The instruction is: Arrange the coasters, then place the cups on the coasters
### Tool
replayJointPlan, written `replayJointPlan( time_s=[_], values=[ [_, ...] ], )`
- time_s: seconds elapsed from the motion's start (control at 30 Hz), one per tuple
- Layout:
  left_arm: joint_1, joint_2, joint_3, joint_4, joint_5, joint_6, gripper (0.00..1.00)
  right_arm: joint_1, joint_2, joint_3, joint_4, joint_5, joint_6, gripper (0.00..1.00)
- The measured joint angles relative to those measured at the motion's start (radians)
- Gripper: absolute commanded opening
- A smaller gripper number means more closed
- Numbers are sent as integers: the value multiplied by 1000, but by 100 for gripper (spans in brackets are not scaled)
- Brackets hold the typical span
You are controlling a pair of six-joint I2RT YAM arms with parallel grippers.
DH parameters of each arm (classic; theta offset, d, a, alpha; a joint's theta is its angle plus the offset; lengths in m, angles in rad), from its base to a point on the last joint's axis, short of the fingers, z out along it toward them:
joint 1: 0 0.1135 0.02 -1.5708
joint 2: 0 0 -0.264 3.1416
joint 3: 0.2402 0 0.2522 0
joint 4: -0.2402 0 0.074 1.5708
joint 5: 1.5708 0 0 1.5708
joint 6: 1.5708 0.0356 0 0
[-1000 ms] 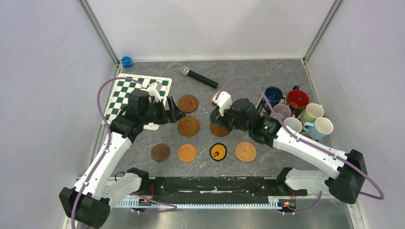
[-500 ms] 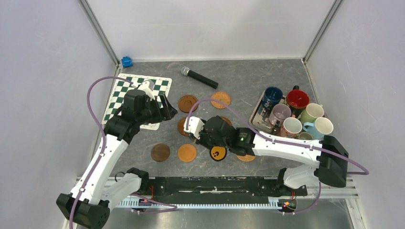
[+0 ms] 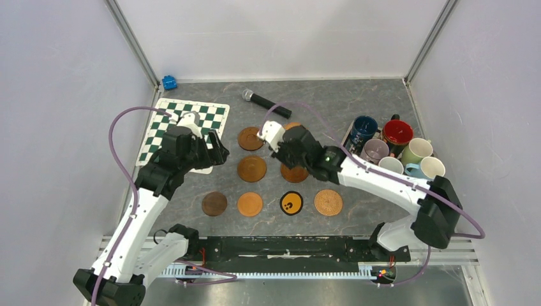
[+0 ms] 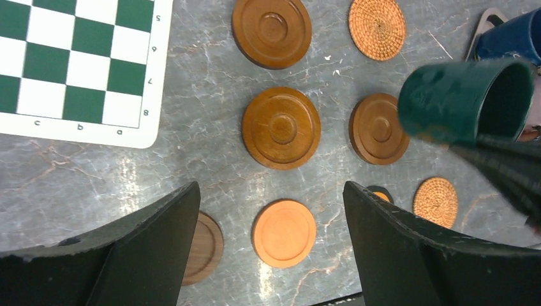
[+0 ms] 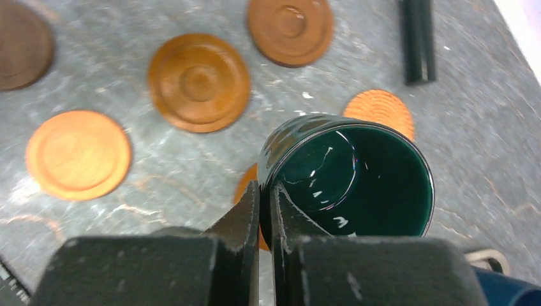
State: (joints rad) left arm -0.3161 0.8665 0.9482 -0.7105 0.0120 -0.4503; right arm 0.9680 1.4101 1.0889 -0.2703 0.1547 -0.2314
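Right fingers (image 5: 245,217) clamp green cup (image 5: 348,172) rim, held above coasters right of mat (image 3: 157,131). Eight coasters (image 3: 252,169) on desk (image 3: 357,102). Seven cups (image 3: 398,132) far right of mat. Left fingers (image 4: 163,223) open.

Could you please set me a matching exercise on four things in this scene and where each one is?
Things:
1. dark green mug
2. microphone
3. black coaster with yellow mark
4. chequered mat

Places:
A. nearest row, third from the left
B. left side of the table
C. far side, lying flat
D. rim pinched by the right gripper

Pairs: 1-D, 2-C, 3-A, 4-B
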Motion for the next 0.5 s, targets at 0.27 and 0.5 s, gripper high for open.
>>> replayJointPlan(
  time_s=[0.27, 0.5],
  values=[
    [0, -51, -45, 7, -114, 60, 90, -116, 251, 327, -145, 8, 23, 0],
    [0, -126, -65, -1, -221, 76, 93, -114, 552, 726, -215, -13, 42, 0]
  ],
)
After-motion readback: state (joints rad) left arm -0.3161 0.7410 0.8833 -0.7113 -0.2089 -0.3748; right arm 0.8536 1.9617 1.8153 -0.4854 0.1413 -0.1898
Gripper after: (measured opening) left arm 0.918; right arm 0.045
